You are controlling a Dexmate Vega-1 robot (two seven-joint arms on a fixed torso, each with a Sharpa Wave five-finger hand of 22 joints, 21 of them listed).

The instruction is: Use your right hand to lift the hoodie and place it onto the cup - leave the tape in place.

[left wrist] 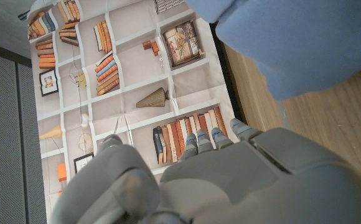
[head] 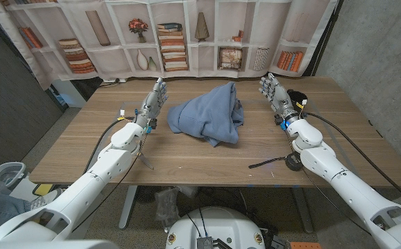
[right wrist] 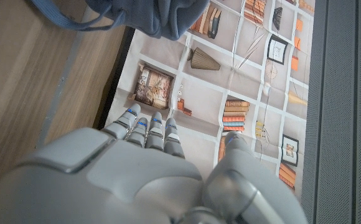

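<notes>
A blue hoodie [head: 207, 114] lies bunched in the middle of the table, its right side humped up to a peak. No cup can be seen. My left hand [head: 155, 99] stands to the left of the hoodie, fingers straight and apart, holding nothing. To the right of the hoodie stands my right hand [head: 273, 91], also spread and empty, a short gap away. A small black object [head: 299, 95], perhaps the tape, sits just behind the right hand. The hoodie [left wrist: 305, 43] shows beyond my left hand [left wrist: 199, 180]. A hoodie [right wrist: 149, 15] fold hangs past my right hand [right wrist: 149, 174].
A bookshelf-printed curtain [head: 187, 34] hangs along the table's far edge. Cables run along both forearms, and a black cable end [head: 269, 163] lies on the wood near the right front. A grey wall [head: 380, 48] closes the right side.
</notes>
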